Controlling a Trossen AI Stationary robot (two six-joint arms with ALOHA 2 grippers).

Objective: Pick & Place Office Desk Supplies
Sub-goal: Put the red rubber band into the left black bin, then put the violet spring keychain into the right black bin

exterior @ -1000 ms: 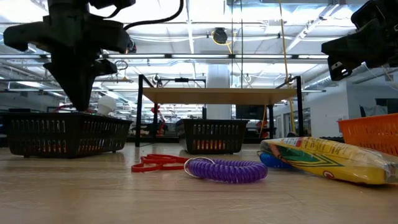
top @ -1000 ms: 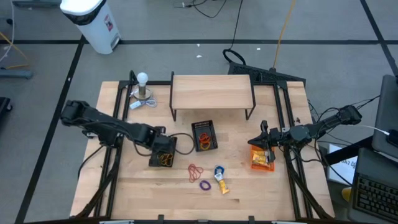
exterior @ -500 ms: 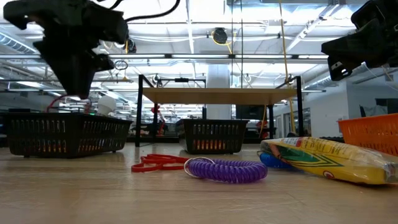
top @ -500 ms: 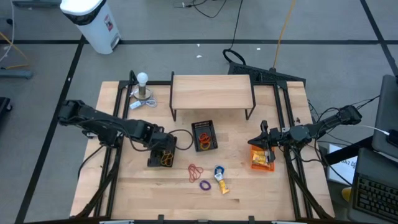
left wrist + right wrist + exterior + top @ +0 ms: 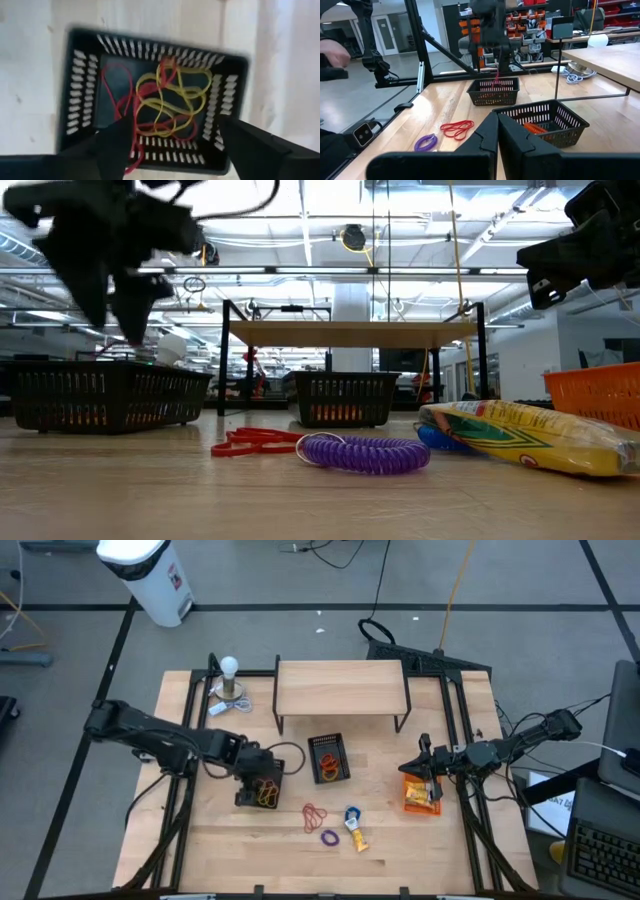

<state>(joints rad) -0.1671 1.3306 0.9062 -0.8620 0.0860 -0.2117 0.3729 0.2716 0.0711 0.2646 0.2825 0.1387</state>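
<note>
Showing from the left wrist: tangled rubber bands (image 5: 160,107) filling basket (image 5: 75,90).

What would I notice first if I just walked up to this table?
Probably the left gripper hanging open over a black basket full of tangled red and yellow rubber bands. Next, the purple coil and red bands lying loose on the wood at the table's front.

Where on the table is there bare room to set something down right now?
The front left corner, in front of the left basket, is bare wood. So is the stretch between the middle basket and the orange basket. It is crowded at front centre: red bands, purple coil, yellow packet.
</note>
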